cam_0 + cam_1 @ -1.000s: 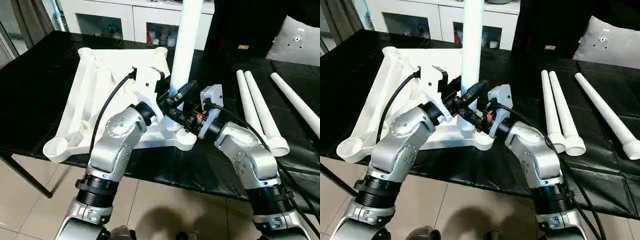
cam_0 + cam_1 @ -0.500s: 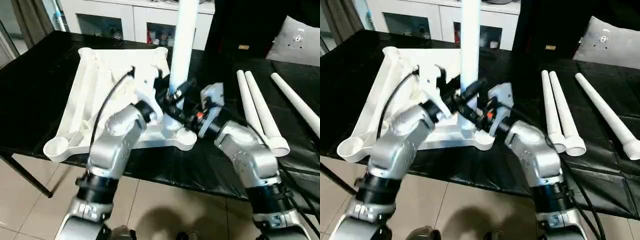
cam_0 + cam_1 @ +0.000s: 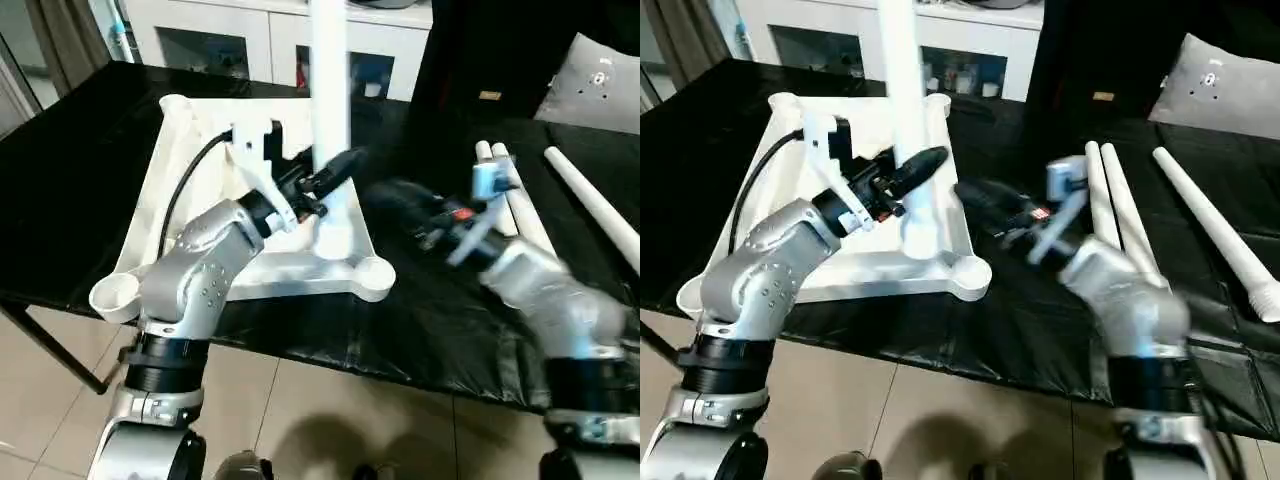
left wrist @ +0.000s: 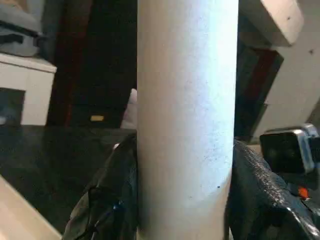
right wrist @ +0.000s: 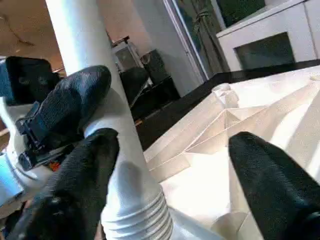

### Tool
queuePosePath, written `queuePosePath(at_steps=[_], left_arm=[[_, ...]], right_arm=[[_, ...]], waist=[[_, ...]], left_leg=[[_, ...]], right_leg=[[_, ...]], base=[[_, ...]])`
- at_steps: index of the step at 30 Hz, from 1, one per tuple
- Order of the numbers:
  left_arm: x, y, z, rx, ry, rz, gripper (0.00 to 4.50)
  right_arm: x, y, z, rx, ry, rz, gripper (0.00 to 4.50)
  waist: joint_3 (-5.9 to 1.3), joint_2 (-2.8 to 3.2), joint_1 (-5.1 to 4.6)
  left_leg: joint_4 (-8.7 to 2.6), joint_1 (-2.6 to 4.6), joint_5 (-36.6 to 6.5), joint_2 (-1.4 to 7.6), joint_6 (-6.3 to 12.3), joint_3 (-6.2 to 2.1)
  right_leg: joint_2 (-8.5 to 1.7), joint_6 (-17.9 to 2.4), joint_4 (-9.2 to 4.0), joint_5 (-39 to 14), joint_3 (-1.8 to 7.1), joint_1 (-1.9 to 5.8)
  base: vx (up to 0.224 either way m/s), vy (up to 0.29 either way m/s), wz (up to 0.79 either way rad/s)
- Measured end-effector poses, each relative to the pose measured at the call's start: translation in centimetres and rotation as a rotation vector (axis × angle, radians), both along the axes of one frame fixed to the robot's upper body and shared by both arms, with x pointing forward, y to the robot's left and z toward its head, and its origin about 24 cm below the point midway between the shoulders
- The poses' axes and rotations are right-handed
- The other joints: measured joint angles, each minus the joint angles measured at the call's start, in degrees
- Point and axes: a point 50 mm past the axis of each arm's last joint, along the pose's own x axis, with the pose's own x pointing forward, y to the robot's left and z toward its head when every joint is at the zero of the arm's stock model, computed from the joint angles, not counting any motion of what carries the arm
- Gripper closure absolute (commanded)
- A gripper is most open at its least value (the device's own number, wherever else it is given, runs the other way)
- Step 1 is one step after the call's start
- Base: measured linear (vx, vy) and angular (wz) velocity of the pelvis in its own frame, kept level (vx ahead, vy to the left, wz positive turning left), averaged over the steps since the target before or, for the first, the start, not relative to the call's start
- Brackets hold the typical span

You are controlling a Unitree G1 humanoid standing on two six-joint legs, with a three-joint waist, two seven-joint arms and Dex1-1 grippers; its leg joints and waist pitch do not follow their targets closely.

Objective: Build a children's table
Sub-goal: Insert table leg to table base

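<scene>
The children's table top [image 3: 195,190] lies upside down on the black work table, ribs facing up. One white leg [image 3: 328,110] is held upright, out of the socket, above the top's front right, its threaded collar [image 5: 137,220] at the base. My left gripper [image 3: 335,172] is shut on this leg low down, one black finger [image 4: 107,192] on each side of the tube. My right gripper [image 5: 170,165] is open and holds nothing, hanging just to the right of the leg. Three loose legs [image 3: 590,200] lie further right on the cloth.
A white glass-door cabinet [image 3: 240,35] stands behind the work table. A grey cushion [image 3: 600,80] lies at the far right. The work table's front edge [image 3: 300,350] runs close to my body, with tiled floor below.
My right gripper has let go of the leg and drawn back to the right. The leg, which leaned right, now stands straighter, still held by my left gripper.
</scene>
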Motion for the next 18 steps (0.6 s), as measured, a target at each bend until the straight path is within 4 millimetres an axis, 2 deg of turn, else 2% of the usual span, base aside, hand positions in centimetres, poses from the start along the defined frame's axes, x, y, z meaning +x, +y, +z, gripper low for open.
queuePosePath(at_steps=[1, 5, 12, 18], left_arm=[[-0.1, 0.0, 0.0, 0.001, 0.001, -0.011, 2.55], [-0.3, 0.0, 0.0, 0.029, -0.002, -0.05, 2.55], [-1.0, -1.2, 0.4, 0.127, -0.087, -0.147, 2.55], [-1.9, -2.5, 0.6, 0.198, -0.182, -0.219, 2.55]], right_arm=[[0.0, -0.1, 0.1, -0.005, -0.004, 0.008, 0.28], [-0.4, -0.1, 0.2, -0.081, -0.021, 0.067, 0.04], [-1.3, 1.6, 0.3, -0.206, -0.061, 0.22, 0.0], [-1.3, 2.4, -0.2, -0.258, -0.063, 0.244, 0.0]], waist=[[0.0, 0.0, 0.03], [0.0, 0.0, 0.1], [-0.01, -0.04, 0.21], [0.0, -0.08, 0.15]], left_leg=[[0.0, 0.01, 0.0, 0.0, -0.01, 0.0], [0.0, 0.0, 0.0, 0.0, -0.02, 0.0], [0.0, -0.01, 0.0, 0.0, -0.02, 0.0], [0.0, -0.01, 0.0, 0.0, -0.02, 0.0]], right_leg=[[0.0, 0.0, 0.01, 0.0, 0.0, 0.0], [0.0, 0.0, 0.0, 0.0, 0.0, 0.0], [0.0, 0.1, -0.03, 0.0, 0.0, 0.0], [0.0, 0.1, -0.03, 0.0, 0.0, 0.0]], base=[[0.0, 0.0, 0.0], [0.0, 0.0, 0.0], [0.0, 0.0, 0.0], [0.0, 0.0, 0.0]])
